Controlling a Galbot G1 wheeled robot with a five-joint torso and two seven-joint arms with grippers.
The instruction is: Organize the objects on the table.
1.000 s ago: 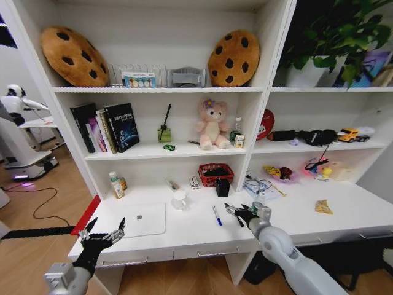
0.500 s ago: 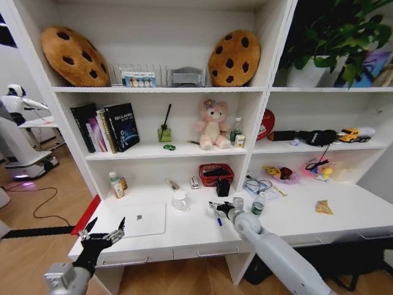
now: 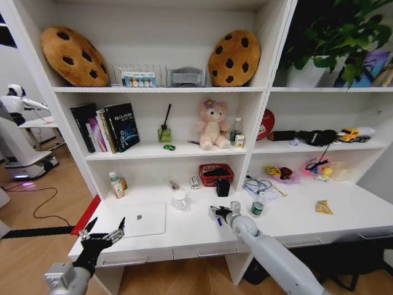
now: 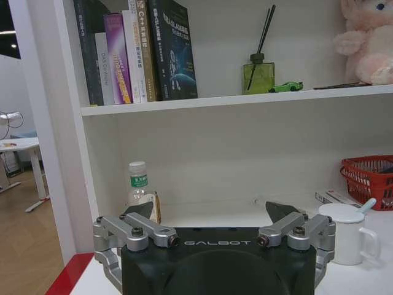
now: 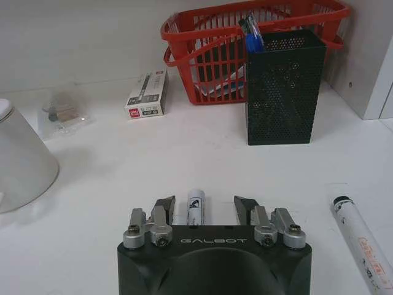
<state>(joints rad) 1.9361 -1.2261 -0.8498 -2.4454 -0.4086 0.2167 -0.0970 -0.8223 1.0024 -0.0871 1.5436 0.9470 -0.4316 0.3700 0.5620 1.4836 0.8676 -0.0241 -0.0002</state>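
Note:
On the white table [image 3: 190, 236] a blue pen [image 3: 217, 217] lies just under my right gripper [image 3: 215, 211]. In the right wrist view the pen [image 5: 195, 206] rests between the open fingers [image 5: 164, 206] of that gripper [image 5: 204, 208], touched by neither. A small green-banded bottle [image 3: 258, 206] stands upright to the right of that arm. The silver laptop [image 3: 142, 219] lies shut at the table's left. A yellow packet [image 3: 323, 207] lies far right. My left gripper [image 3: 101, 233] hangs open off the table's front left corner, also seen as the left gripper [image 4: 209, 212].
A white mug [image 3: 178, 200] stands left of the pen. Behind it are a black mesh pen holder [image 5: 284, 86] and a red basket [image 5: 209, 37]. A small box [image 5: 146, 93] and a white tube [image 5: 362, 243] lie nearby. Another bottle [image 4: 140, 187] stands at the back left.
My right gripper has moved left, away from the small bottle, which now stands alone on the table, and has come over the blue pen. The left arm has not moved.

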